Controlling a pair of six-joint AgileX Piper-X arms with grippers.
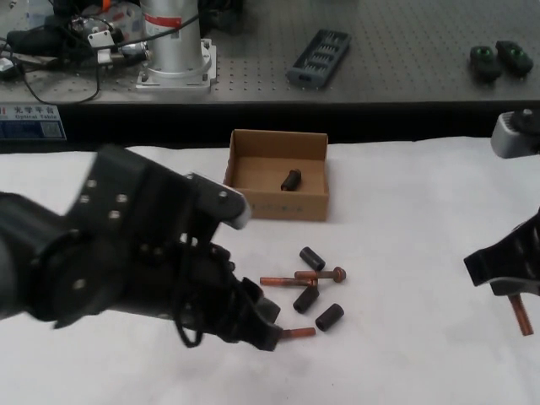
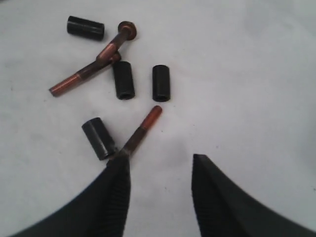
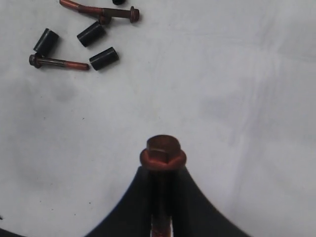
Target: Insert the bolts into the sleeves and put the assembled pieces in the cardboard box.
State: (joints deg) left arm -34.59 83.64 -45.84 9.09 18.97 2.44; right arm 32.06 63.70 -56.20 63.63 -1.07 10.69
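Note:
My left gripper (image 2: 159,160) is open well above the white cloth, one finger (image 2: 116,195) hiding the head end of a copper bolt (image 2: 142,131). Several black sleeves lie around it, the nearest (image 2: 99,138) beside that bolt, three more (image 2: 123,80) (image 2: 161,83) farther on. Two crossed bolts (image 2: 98,58) lie beyond them. Over at the bench's right side, my right gripper (image 3: 163,173) is shut on a copper bolt (image 3: 163,154), hex head outward; the high view shows this bolt (image 1: 521,314) hanging below the arm. The cardboard box (image 1: 283,205) holds one dark piece (image 1: 291,180).
The loose parts cluster (image 1: 314,291) sits just in front of the box. Behind the cloth, a perforated bench carries a metal post (image 1: 173,42), cables, a black rack (image 1: 319,55) and two dark knobs (image 1: 500,59). Bare cloth lies between the cluster and the right arm.

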